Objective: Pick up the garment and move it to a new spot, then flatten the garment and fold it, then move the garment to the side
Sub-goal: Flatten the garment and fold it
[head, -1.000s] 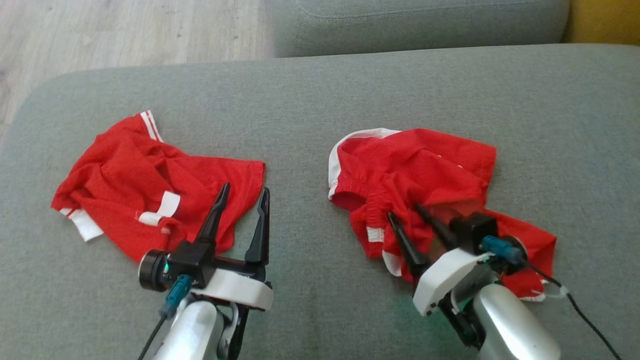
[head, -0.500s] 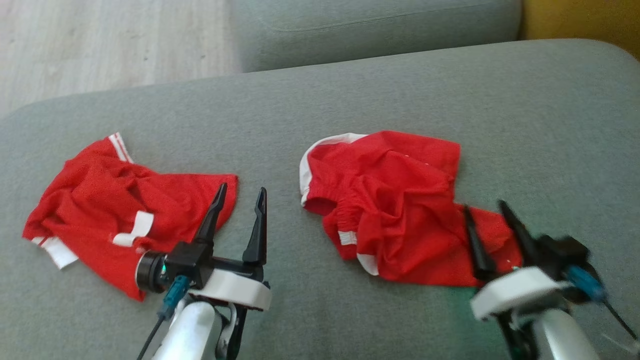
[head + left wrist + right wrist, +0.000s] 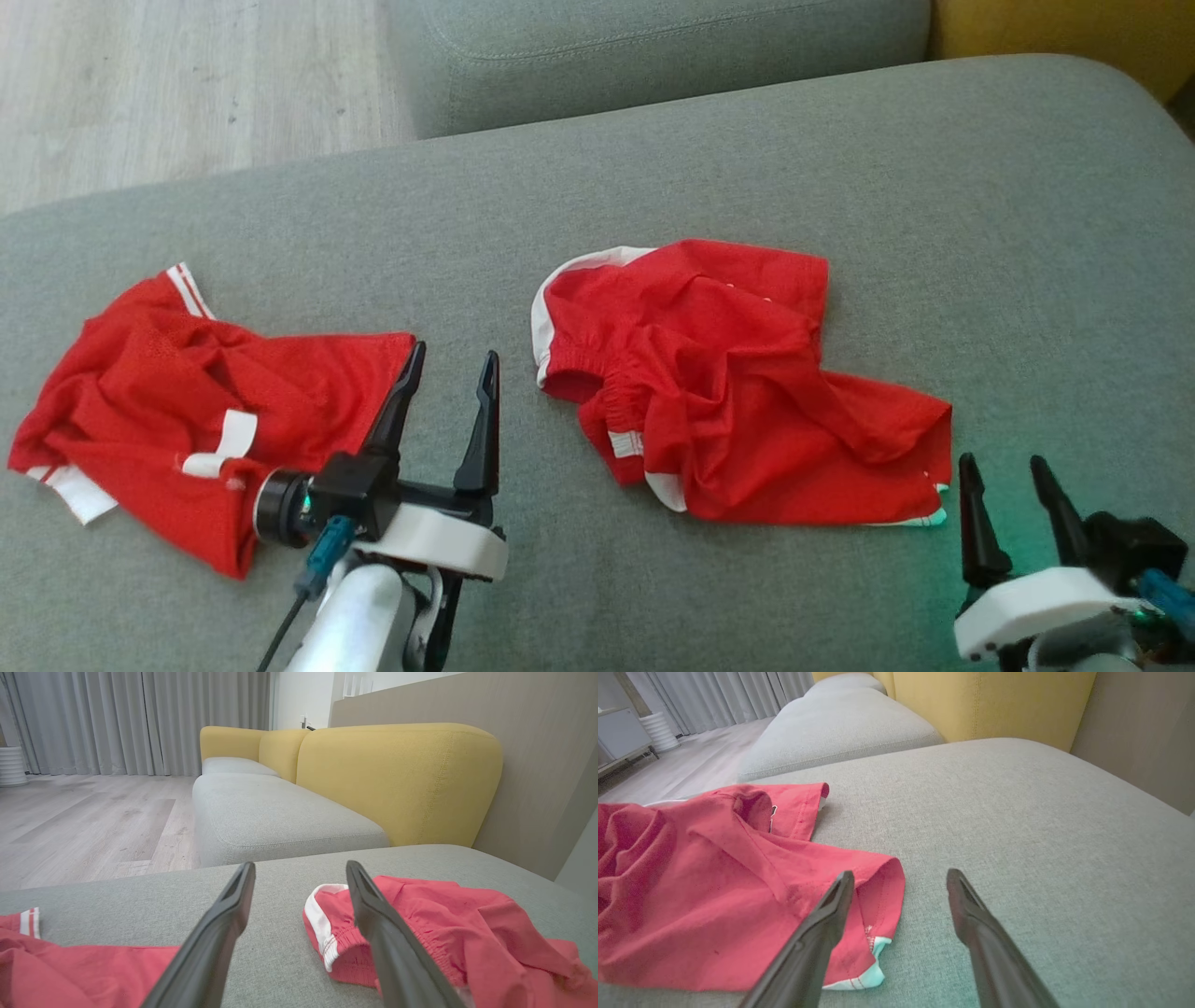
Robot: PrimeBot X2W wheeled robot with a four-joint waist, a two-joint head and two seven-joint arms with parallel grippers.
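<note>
The garment (image 3: 738,401) lies crumpled mid-sofa (image 3: 934,187), not yet flattened, folded or moved aside. The right end effector (image 3: 1001,462), beside its near-right corner, and the left end effector (image 3: 454,353) gape wide, empty.

Head above, wrists low (shared garment (image 3: 728,392))

left garment (image 3: 159,401): near corner in plain view beside the left gripper (image 3: 455,351)'s round wrist part; cut off at the left wrist view's bottom-left corner.
right garment (image 3: 728,392): runs past the right wrist view's left edge; small mark inside its fold too small to read.
right gripper (image 3: 1001,459): wrist cut by the head view's bottom-right corner.
yellow cushion (image 3: 1055,33): cut by the head view's top edge.
</note>
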